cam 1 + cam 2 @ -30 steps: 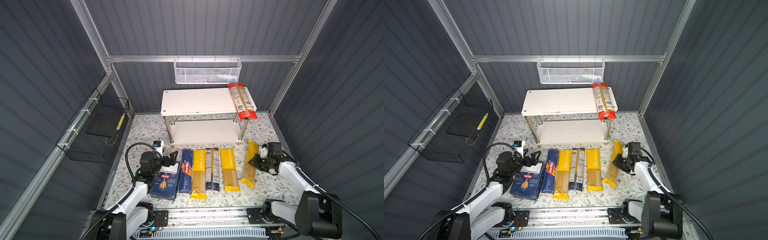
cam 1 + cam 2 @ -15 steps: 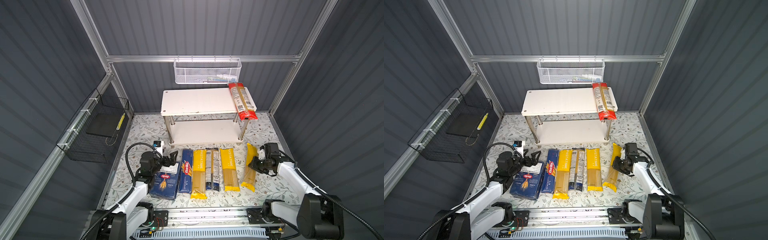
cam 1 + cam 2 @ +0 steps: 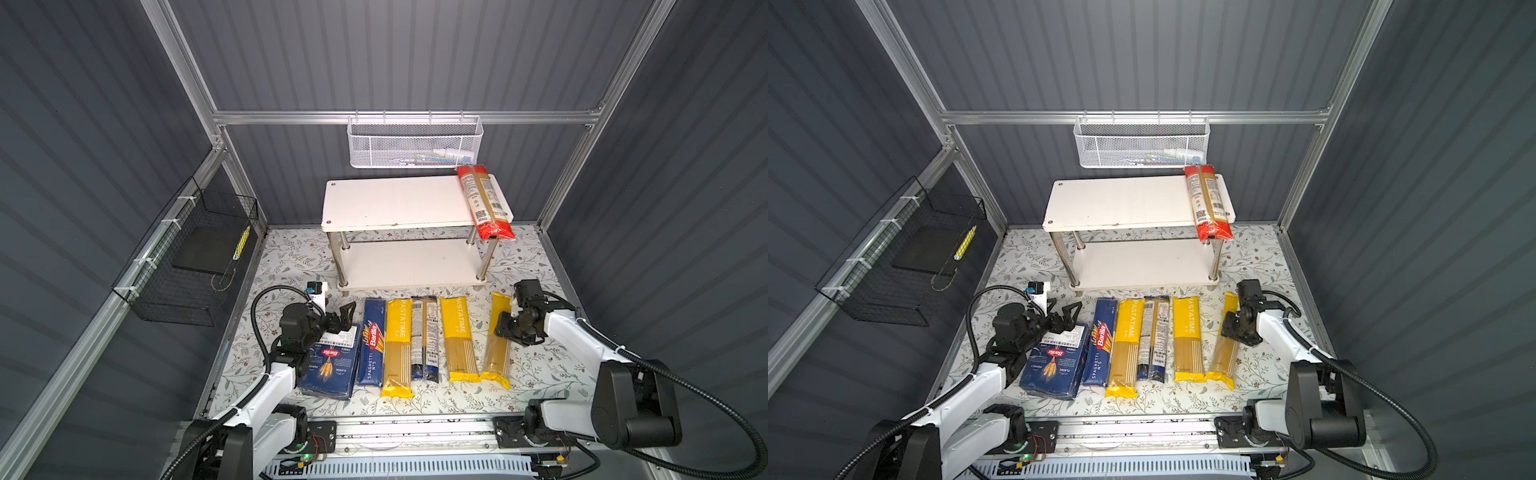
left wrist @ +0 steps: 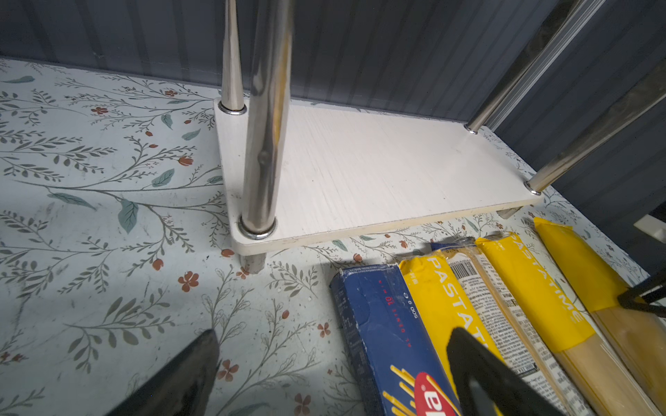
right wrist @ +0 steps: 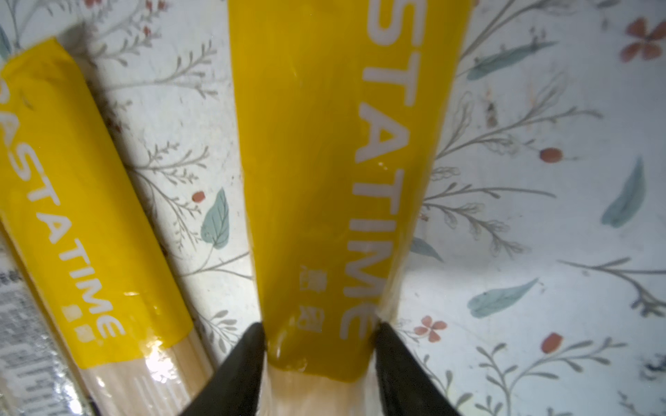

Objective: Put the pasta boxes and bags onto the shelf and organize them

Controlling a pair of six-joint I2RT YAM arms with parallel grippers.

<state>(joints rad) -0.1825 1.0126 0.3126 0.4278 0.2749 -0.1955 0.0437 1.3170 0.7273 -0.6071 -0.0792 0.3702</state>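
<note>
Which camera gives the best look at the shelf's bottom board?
The left wrist view: the bottom board fills it, close and nearly whole. In both top views it is farther away. The right wrist view shows only pasta bags, the mat and the gripper's fingers.

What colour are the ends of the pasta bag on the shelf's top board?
Red, at both ends of the bag; best seen in a top view.
</note>
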